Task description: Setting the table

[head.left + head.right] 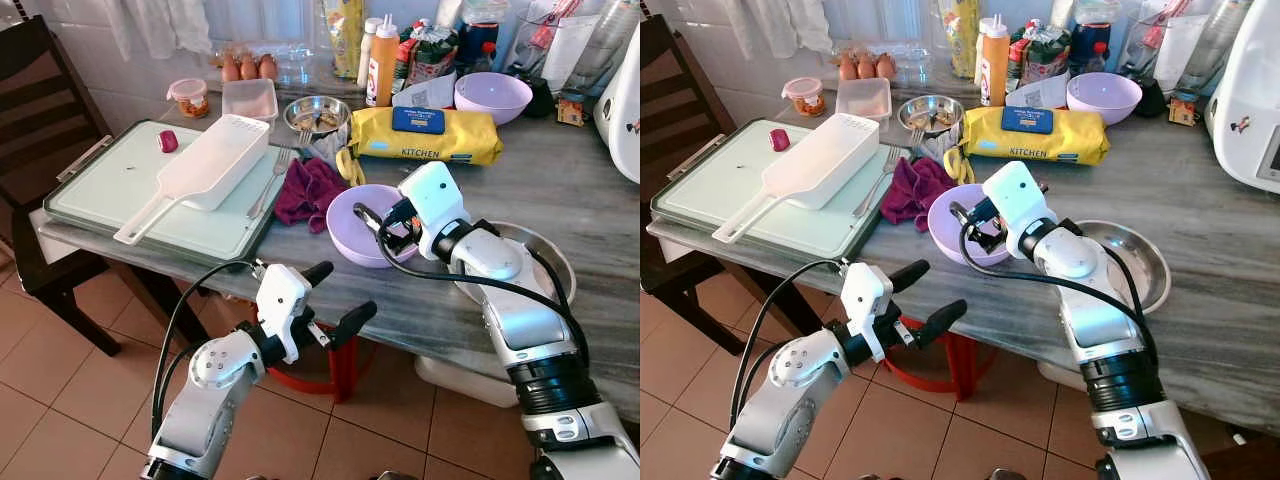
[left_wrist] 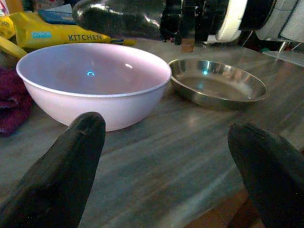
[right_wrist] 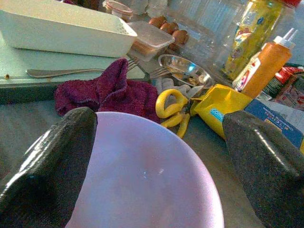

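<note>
A lilac bowl (image 1: 352, 232) stands near the front edge of the grey table (image 1: 560, 190). My right gripper (image 1: 385, 230) hovers just over the bowl's right side, open, with nothing held. A shallow steel plate (image 1: 545, 255) lies right of the bowl, partly under my right forearm. My left gripper (image 1: 350, 288) is open in front of the table edge, below the bowl (image 2: 95, 80), pointing at it and the steel plate (image 2: 218, 85). A fork (image 1: 268, 182) lies on the green board.
A green board (image 1: 100, 190) carries a white long-handled container (image 1: 205, 165). A maroon cloth (image 1: 308, 190), a yellow kitchen pack (image 1: 425, 135), a second lilac bowl (image 1: 492, 95), bottles and eggs crowd the back. A dark chair (image 1: 40, 90) stands at left, a white appliance (image 1: 625, 110) at right.
</note>
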### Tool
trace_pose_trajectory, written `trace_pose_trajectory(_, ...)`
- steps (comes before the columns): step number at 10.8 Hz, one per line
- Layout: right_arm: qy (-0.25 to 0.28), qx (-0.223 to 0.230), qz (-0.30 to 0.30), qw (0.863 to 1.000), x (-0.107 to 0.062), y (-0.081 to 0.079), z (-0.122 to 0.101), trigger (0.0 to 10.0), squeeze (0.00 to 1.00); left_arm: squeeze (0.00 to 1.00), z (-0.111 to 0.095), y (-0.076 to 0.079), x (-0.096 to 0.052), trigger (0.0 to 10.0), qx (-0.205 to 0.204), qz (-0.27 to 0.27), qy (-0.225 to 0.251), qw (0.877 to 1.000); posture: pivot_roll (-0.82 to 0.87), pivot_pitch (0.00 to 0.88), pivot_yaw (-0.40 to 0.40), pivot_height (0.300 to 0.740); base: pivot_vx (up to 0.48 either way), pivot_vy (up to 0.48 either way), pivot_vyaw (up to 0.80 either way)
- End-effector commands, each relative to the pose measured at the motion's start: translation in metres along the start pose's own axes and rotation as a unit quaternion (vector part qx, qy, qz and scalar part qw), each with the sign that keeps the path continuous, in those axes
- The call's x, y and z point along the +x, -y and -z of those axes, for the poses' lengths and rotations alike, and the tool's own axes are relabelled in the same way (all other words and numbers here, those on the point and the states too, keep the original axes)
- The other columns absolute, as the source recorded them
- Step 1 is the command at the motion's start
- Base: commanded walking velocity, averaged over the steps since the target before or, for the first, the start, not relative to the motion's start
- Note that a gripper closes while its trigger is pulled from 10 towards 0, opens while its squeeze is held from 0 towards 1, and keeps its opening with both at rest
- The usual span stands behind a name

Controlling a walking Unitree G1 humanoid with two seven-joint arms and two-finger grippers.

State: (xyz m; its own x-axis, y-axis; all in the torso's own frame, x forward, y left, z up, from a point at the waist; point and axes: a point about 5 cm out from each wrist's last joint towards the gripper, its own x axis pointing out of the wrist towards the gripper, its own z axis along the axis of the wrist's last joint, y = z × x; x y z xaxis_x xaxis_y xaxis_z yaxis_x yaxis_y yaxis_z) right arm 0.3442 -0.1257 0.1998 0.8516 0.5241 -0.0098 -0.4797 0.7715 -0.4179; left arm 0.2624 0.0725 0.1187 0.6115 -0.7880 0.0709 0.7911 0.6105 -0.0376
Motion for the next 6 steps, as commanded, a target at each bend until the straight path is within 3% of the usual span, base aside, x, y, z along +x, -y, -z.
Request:
trace_pose_trajectory(1,0.022,0.002,0.02,1.0,-0.004,0.006,-0.011,10.0,1.0,0.0,0.0,-0.001,0.0,10.0,0.005,-0.005,-0.001,1.0,-0.18,0.11,0.041,0.74,0.0,0.0,0.0)
trace_pose_trajectory(3,0.041,-0.029,0.051,0.997,-0.023,0.016,-0.024,10.0,1.0,0.0,-0.006,-0.013,-0.007,10.0,0.012,-0.047,0.017,0.999,-0.19,0.111,0.036,0.74,0.0,0.0,0.0)
trace_pose_trajectory(6,0.015,-0.059,0.065,0.996,-0.058,0.016,-0.022,10.0,1.0,0.0,-0.009,-0.024,-0.015,10.0,0.005,-0.085,0.025,0.996,-0.2,0.114,0.034,0.74,0.0,0.0,0.0)
